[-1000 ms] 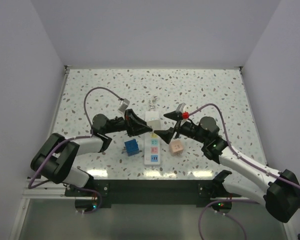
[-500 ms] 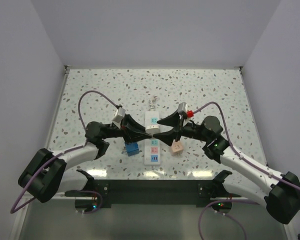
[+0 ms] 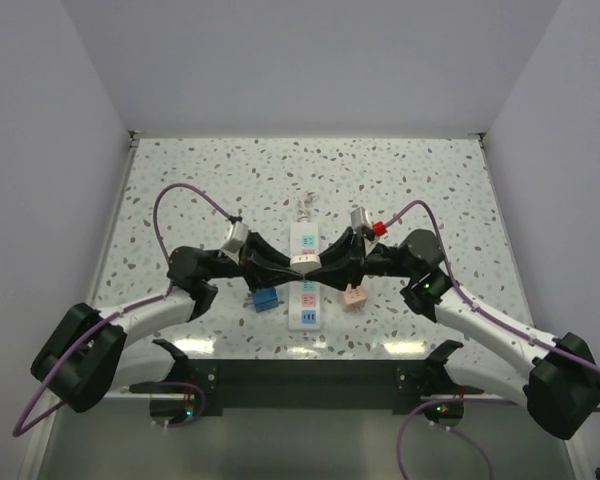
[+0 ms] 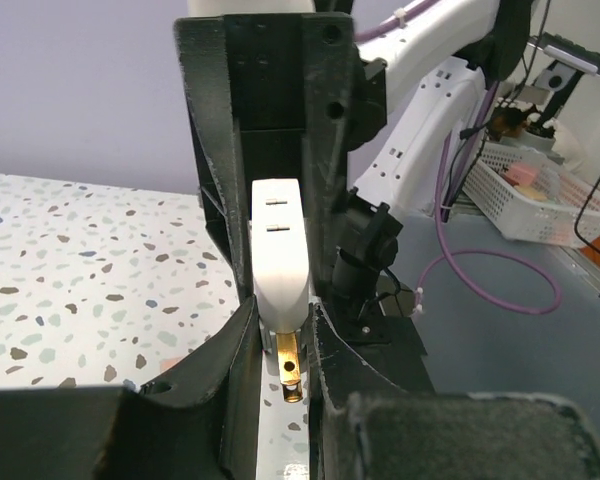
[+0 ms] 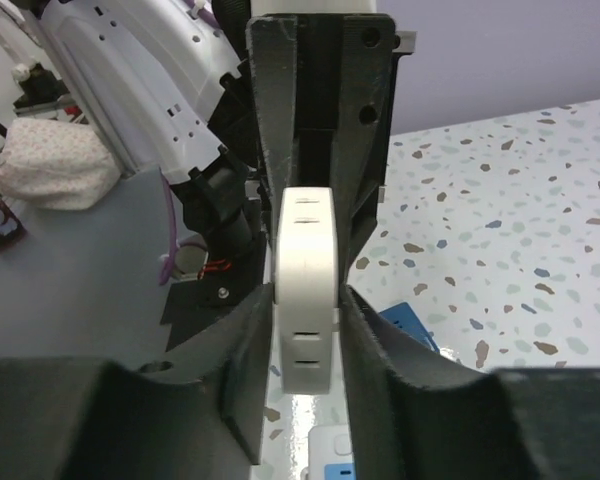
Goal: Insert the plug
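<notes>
A white plug (image 3: 305, 262) hangs above the white power strip (image 3: 305, 303), caught between both grippers at the table's middle. My left gripper (image 3: 297, 264) is shut on it; in the left wrist view its jaws pinch the plug (image 4: 282, 250) near its base, and a brass prong (image 4: 290, 362) points back towards that gripper. From the opposite side my right gripper (image 3: 316, 268) also clamps the plug (image 5: 306, 300), both fingers pressing its flat sides. The strip's end (image 5: 332, 455) shows just below.
A blue adapter (image 3: 265, 299) lies left of the strip and a pink one (image 3: 354, 296) right of it. The strip's cord end (image 3: 303, 210) points away from the arms. White walls close the table on three sides.
The left arm carried the white plug over the strip's middle. The right gripper came in from the right and shut its wide-open jaws onto the plug.
</notes>
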You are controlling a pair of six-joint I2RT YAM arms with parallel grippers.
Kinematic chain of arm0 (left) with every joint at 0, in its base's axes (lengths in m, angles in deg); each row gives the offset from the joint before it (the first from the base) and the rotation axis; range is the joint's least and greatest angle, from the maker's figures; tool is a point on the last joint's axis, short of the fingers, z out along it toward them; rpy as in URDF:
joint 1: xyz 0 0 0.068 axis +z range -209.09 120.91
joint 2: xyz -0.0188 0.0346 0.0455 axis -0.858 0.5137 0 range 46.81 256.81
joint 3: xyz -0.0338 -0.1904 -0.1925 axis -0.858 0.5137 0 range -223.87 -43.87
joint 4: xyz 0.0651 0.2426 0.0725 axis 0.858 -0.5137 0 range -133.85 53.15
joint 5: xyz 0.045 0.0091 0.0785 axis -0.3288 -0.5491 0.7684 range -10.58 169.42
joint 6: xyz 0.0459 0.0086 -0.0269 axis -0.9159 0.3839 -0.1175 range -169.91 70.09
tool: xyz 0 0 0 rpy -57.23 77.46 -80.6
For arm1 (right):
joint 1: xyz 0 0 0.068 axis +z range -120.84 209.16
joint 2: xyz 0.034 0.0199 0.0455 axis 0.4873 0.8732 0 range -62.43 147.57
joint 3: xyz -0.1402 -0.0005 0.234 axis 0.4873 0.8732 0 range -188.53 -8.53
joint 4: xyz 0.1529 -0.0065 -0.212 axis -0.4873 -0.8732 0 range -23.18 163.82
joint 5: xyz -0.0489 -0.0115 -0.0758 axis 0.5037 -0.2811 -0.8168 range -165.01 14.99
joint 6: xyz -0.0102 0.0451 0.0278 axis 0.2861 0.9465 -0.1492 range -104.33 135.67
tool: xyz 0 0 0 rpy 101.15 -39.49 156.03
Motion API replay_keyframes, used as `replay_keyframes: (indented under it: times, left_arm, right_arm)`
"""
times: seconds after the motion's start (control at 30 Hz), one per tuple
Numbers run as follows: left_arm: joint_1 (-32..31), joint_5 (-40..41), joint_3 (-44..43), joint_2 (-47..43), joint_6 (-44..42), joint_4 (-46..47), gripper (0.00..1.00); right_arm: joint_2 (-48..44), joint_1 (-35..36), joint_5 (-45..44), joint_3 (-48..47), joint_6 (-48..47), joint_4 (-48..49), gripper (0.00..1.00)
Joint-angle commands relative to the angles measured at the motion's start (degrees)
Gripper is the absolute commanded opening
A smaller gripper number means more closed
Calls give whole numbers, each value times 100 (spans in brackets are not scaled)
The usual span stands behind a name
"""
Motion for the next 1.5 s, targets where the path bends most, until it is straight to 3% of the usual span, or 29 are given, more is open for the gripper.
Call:
replay_keyframes:
  times: [0.0, 0.1, 0.27, 0.3, 0.37, 0.43, 0.47, 0.57, 0.83, 1.07, 1.47]
  left_arm:
    - [-88, -29, -31, -39, -225, 853, 0]
    - [-123, -20, -57, -4, -261, 827, 0]
    - [-124, 199, -110, -4, -427, 459, 0]
    - [-124, 374, -136, -30, -523, 301, 23]
    - [-124, 612, -171, -100, -935, -372, 61]
    - [-123, 998, -197, -232, -1182, -953, 73]
    - [-124, 1113, -198, -293, -1392, -1114, 85]
    - [-106, 1464, -215, -452, -1727, -1692, 100]
    - [-53, 3010, 180, -1032, -2308, -2941, 100]
    - [-492, 3908, 487, -656, -2124, -3137, 100]
    - [-1547, 4812, 531, -65, -1948, -3057, 99]
  right_arm:
    - [80, -10, 392, -264, 211, 408, 33]
    - [107, -18, 287, -264, 202, 382, 0]
    - [54, -9, 225, -290, 45, 162, 0]
    - [11, -9, 25, -299, -8, 66, 0]
    - [-165, -18, -222, -386, -253, -417, 0]
    - [-288, -80, -600, -440, -316, -803, 0]
    - [-376, -123, -749, -501, -360, -927, 0]
    - [-455, -378, -979, -606, -291, -1244, 0]
    - [-263, -704, -2242, -1203, -247, -2729, 0]
    - [107, -695, -3516, -1547, -70, -3731, 0]
    - [212, -651, -3993, -1530, 211, -4259, 0]
